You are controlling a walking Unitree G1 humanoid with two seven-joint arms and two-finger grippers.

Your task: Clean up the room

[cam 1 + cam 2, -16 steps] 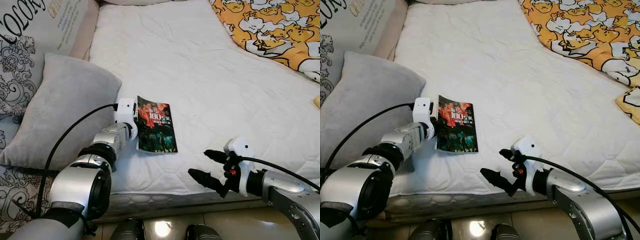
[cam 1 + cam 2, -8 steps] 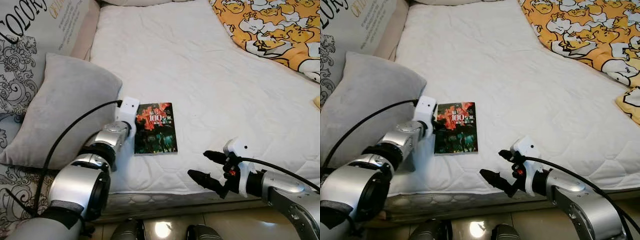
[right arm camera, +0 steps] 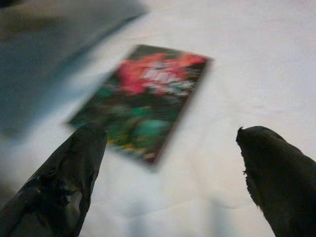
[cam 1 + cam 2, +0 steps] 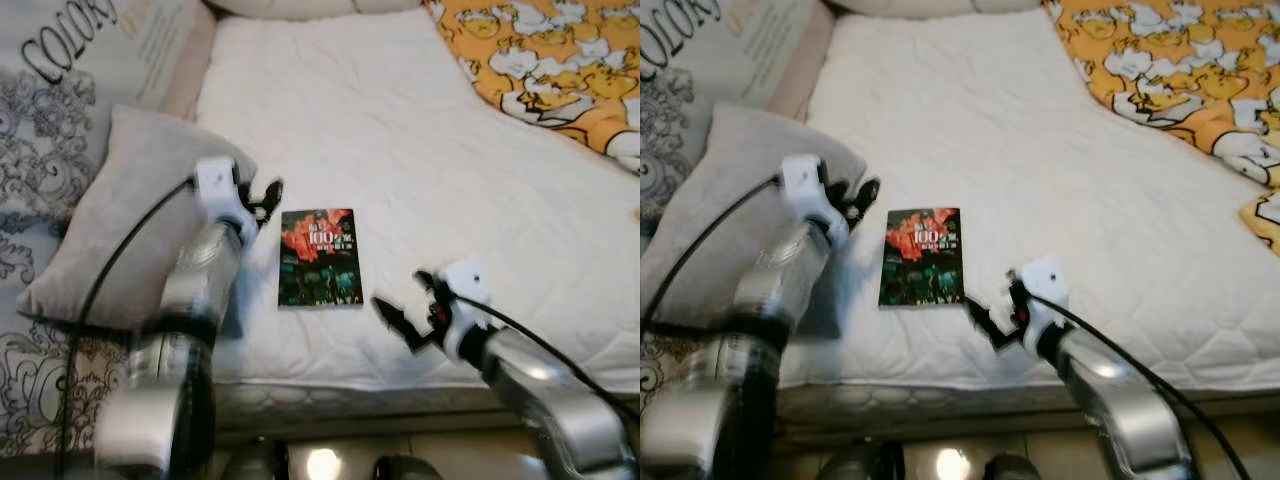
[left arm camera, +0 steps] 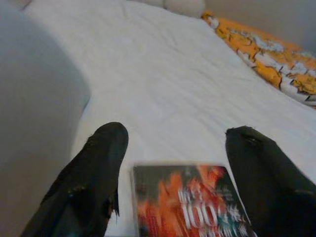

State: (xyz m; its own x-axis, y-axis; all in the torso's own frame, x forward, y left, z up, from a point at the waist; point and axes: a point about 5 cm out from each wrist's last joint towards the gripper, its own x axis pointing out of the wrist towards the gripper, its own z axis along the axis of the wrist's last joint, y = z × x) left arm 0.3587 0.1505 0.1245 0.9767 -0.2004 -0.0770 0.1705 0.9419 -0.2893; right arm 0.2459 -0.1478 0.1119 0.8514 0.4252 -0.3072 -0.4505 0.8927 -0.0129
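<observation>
Your book (image 4: 320, 257) lies flat near the bed's (image 4: 420, 150) front edge, both spread pincers, left pincer (image 4: 263, 197) and right pincer (image 4: 405, 305), flanking it, the left one drawing back from it.

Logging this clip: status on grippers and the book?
Left gripper open, raised beside grey pillow. Right gripper open, near book. Book flat on mattress, unobstructed.

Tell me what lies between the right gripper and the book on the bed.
Nothing but bare white mattress. In the right wrist view, the open right gripper faces the book across plain sheet; the left eye view shows the same short gap.
</observation>
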